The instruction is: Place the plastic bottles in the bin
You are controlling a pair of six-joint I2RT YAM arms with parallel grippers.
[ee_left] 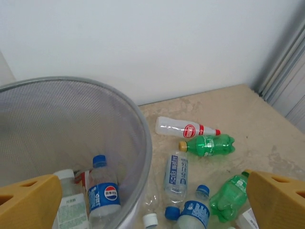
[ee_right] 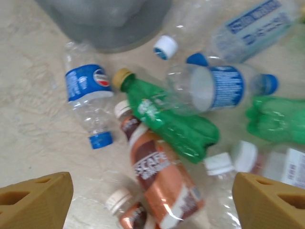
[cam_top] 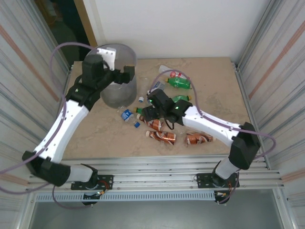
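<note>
Bin (cam_top: 125, 90) sat upper left, few bottles (ee_left: 103, 192) inside; rest lay mid-frame on table (cam_top: 97, 138). You held left gripper (ee_left: 152, 210) over bin, jaws spread, empty, good for dropping. Right gripper (ee_right: 152, 205) hung over pile (cam_top: 164, 136), jaws spread, likely picking brown bottle (ee_right: 162, 179).

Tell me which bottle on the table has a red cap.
The clear, red-labelled bottle farthest back, beside a green bottle; other visible caps are blue, white or yellow.

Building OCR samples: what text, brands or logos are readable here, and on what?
"Soda water": clear bottle lying beside the bin.
"SCAFE", start of the word cut off: brown bottle.
Pepsi-style globe logo, no words: blue-capped bottle inside the bin.
Other labels: blurred or too small.
</note>
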